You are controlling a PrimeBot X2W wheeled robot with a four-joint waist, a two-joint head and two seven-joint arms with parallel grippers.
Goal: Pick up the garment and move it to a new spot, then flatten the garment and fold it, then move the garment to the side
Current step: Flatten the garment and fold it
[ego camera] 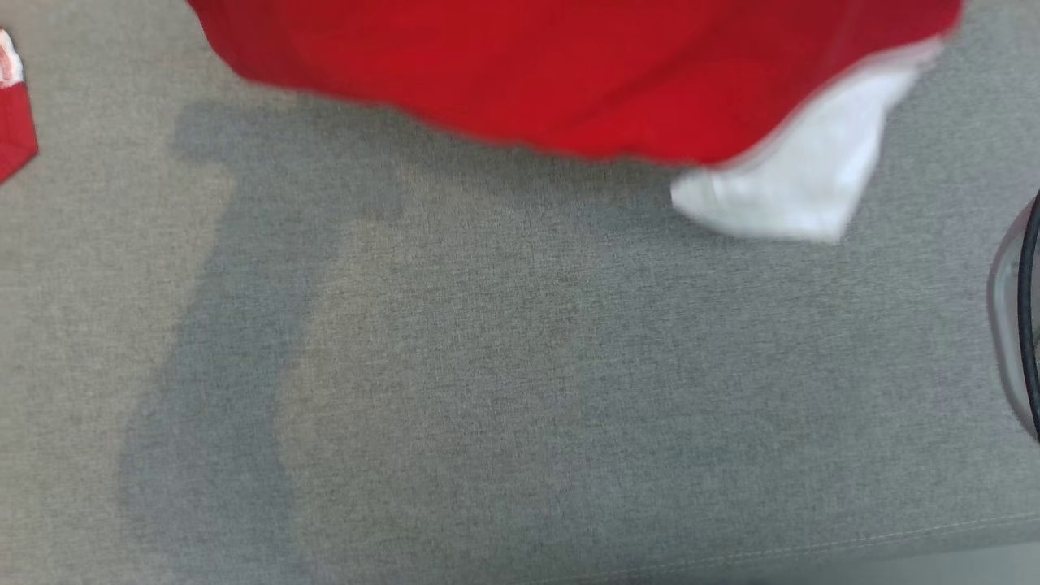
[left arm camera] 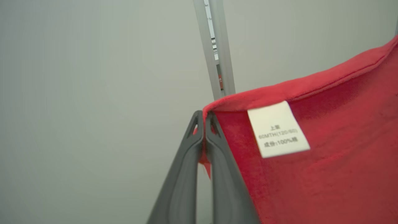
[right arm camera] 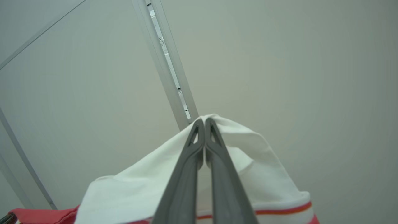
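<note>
One red garment (ego camera: 569,73) is being held across the top of the head view, blurred, with a white sleeve (ego camera: 812,179) hanging from its right-hand end. Whether the sleeve's lowest corner is touching the surface beneath cannot be told.

In the left wrist view, a red hemmed edge of the garment is being pinched by the left pincer (left arm camera: 204,116), whose two dark fingers are being pressed together at the tips with cloth caught between them. A white label (left arm camera: 277,129) printed with small characters is being shown on the red cloth just beside that pincer.

In the right wrist view, the white part of the garment is being gripped by the right pincer (right arm camera: 204,123), its fingers likewise closed tip to tip on a fold of cloth. A red stripe (right arm camera: 279,211) is being shown along the white cuff below.

Under the garment, a grey fabric-covered surface (ego camera: 520,366) is being darkened by a broad shadow (ego camera: 227,341). At its left edge, well apart from the garment, another red and white piece of cloth (ego camera: 12,106) is lying. A pale rounded part with a dark cable (ego camera: 1020,317) is being cut off by the right edge.

Behind both pincers, a pale wall (left arm camera: 93,93) and a grey metal post (left arm camera: 214,46) are being seen.
</note>
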